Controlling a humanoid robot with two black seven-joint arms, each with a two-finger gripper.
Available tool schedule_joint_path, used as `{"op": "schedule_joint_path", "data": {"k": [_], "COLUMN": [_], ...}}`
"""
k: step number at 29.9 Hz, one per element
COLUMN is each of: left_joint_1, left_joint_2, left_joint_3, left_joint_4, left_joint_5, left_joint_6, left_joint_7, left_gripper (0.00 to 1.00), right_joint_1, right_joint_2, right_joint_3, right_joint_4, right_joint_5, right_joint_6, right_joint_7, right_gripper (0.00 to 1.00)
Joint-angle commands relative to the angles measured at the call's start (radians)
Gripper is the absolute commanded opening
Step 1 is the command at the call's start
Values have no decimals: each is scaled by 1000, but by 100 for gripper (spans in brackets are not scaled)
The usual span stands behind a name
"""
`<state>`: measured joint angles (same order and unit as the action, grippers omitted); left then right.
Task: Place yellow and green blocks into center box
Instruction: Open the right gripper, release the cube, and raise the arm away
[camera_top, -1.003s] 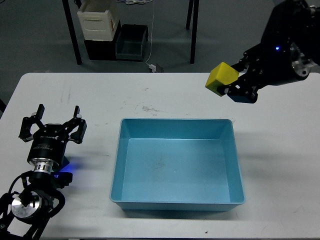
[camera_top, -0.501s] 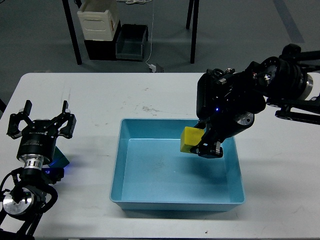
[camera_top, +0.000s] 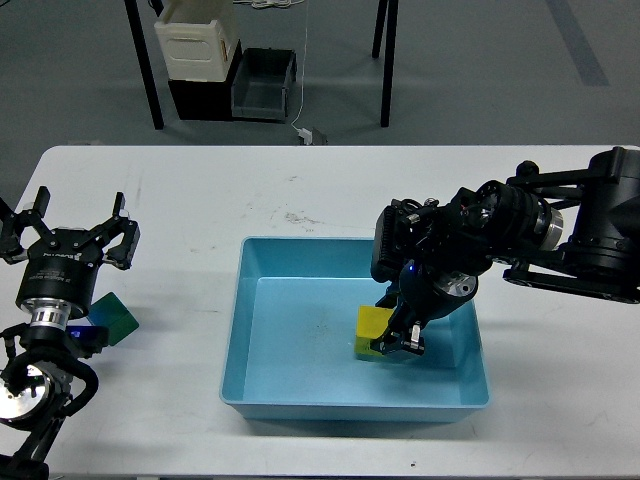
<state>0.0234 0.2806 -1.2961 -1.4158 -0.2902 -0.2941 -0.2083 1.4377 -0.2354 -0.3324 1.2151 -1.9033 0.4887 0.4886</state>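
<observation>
yellow block (camera_top: 372, 326) lower now inside blue box (camera_top: 243, 300), pinched by right gripper (camera_top: 393, 340)

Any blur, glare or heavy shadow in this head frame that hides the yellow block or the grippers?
Head view: sharp, evenly lit, no glare. The yellow block reads clearly inside the blue box; the dark right gripper blends into its arm. Only soft shadow lies under the box. Left gripper is crisp, jaws spread.

Grey floor beyond the white table (camera_top: 300, 190), with stacked bins (camera_top: 225, 70) between dark legs.
</observation>
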Motion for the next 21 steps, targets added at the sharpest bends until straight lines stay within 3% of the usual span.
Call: {"op": "schedule_joint_path", "data": {"k": [1, 8, 11, 14, 15, 21], "left_joint_1": [-19, -49, -66, -74, -83, -166], "left_joint_2": [66, 209, 271, 340, 366, 439], "left_joint_3": [1, -14, -32, -48, -48, -45], "left_joint_4": [3, 15, 15, 14, 14, 26], "left_joint_5": [3, 247, 435, 598, 662, 1127], "left_joint_6": [46, 23, -25, -77, -85, -45], "left_joint_7": [-5, -28, -112, -262, -280, -280], "left_gripper": [100, 100, 100, 100, 100, 100], "right_joint_1": [0, -10, -37, -57, -78, -278], "right_joint_2": [-7, -59, -73, -71, -73, -58], "right_joint_3": [21, 243, 340, 433, 464, 665], "right_joint_4": [0, -2, 1, 4, 6, 7], "right_joint_5": [20, 160, 214, 230, 230, 231], "right_joint_6": [0, 0, -21, -61, -85, -295], "right_joint_7": [0, 0, 0, 0, 0, 0], "right_gripper": [97, 97, 97, 97, 97, 97]}}
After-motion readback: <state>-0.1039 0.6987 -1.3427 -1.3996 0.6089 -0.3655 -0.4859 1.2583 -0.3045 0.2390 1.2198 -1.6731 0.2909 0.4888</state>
